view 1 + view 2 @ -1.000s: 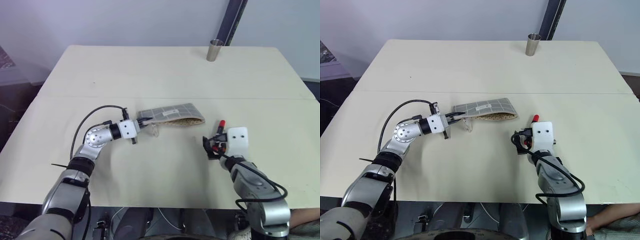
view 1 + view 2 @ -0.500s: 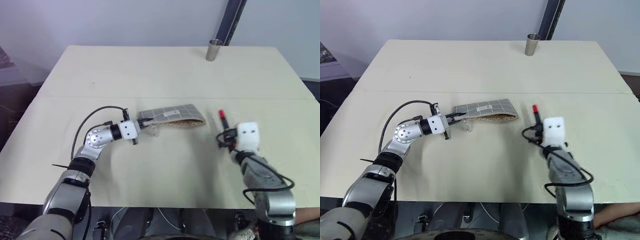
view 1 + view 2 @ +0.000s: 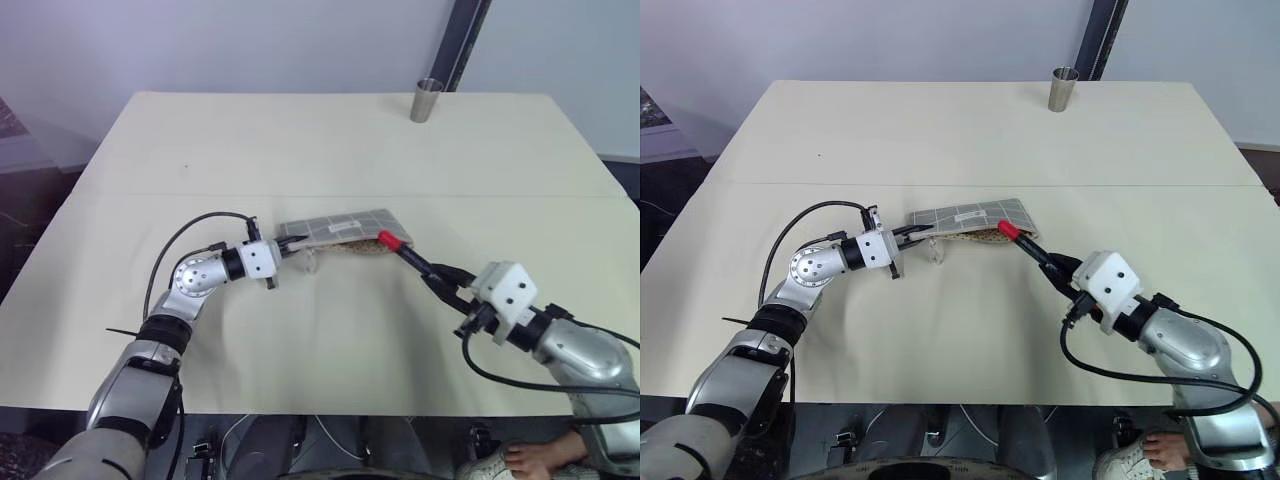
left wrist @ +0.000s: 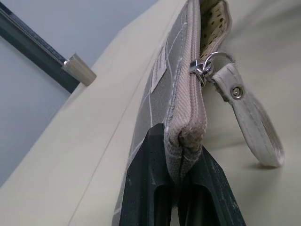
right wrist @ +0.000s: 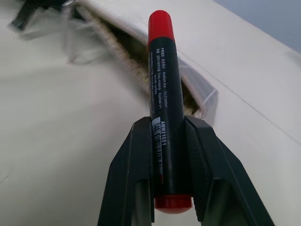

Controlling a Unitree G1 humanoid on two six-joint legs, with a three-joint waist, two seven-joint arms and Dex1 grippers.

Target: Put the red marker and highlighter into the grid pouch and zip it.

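The grid pouch (image 3: 340, 229) is held at a tilt mid-table, its mouth open and showing dotted lining (image 5: 141, 66). My left gripper (image 3: 286, 243) is shut on the pouch's left end (image 4: 181, 141), beside the zipper slider and pale pull tab (image 4: 251, 122). The right gripper (image 3: 441, 276) is shut on the red marker (image 5: 162, 94), holding its black barrel. It points toward the pouch, with the red cap (image 3: 1008, 230) at the right end of the open mouth. Whether the cap touches the fabric I cannot tell. The highlighter is out of view.
A metal cup (image 3: 430, 100) stands at the table's far edge, in front of a dark pole (image 3: 466, 40). A seam (image 3: 200, 194) crosses the tabletop behind the pouch. Bare table (image 3: 330, 330) lies between my arms and toward the near edge.
The right gripper closed on the marker, lifted it off the table and swung it over to point at the pouch's open mouth. My left gripper and the pouch kept still.
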